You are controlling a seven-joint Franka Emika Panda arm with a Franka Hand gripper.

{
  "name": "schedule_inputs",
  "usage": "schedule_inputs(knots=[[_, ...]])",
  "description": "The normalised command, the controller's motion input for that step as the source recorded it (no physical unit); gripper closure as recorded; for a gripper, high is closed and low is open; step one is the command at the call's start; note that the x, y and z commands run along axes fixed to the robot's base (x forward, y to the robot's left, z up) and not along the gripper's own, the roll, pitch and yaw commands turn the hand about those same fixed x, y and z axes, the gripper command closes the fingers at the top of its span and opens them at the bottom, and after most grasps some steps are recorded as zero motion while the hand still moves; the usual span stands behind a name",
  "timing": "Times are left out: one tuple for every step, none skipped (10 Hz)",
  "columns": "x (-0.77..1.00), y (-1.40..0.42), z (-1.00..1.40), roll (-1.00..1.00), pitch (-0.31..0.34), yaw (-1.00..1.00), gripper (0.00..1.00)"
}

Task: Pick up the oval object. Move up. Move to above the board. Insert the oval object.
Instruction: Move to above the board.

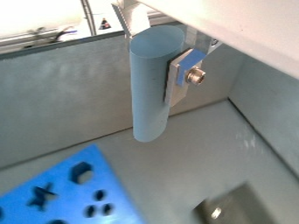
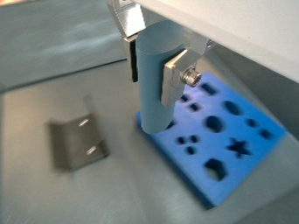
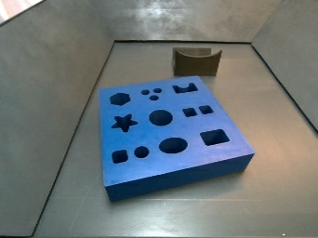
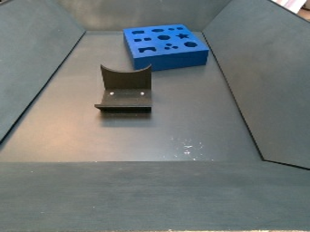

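On my feed, a dull grey metal floor (image 4: 158, 136) fills a bin. Smooth grey walls (image 4: 36, 54) slope up from it on every side I can see. Soft light gleams off the far wall (image 3: 155, 14), and small bright specks (image 4: 188, 145) glint on the floor.

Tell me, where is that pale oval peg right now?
The oval object is clamped upright in the gripper, held in the air; in a wrist view its lower end hangs by an edge of the board. Neither side view shows it.
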Motion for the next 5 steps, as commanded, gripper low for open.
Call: schedule_inputs(knots=[[0.12, -1.00, 0.18, 0.02, 0.091, -1.00, 1.00], [0.14, -1.00, 0.18, 0.01, 0.131, -1.00, 1.00], [0.15, -1.00, 0.19, 0.01, 0.167, -1.00, 1.00], [0.18, -1.00, 0.19, -0.01, 0.198, -0.73, 1.00], [0.20, -1.00, 0.19, -0.01, 0.196, -0.50, 1.00]])
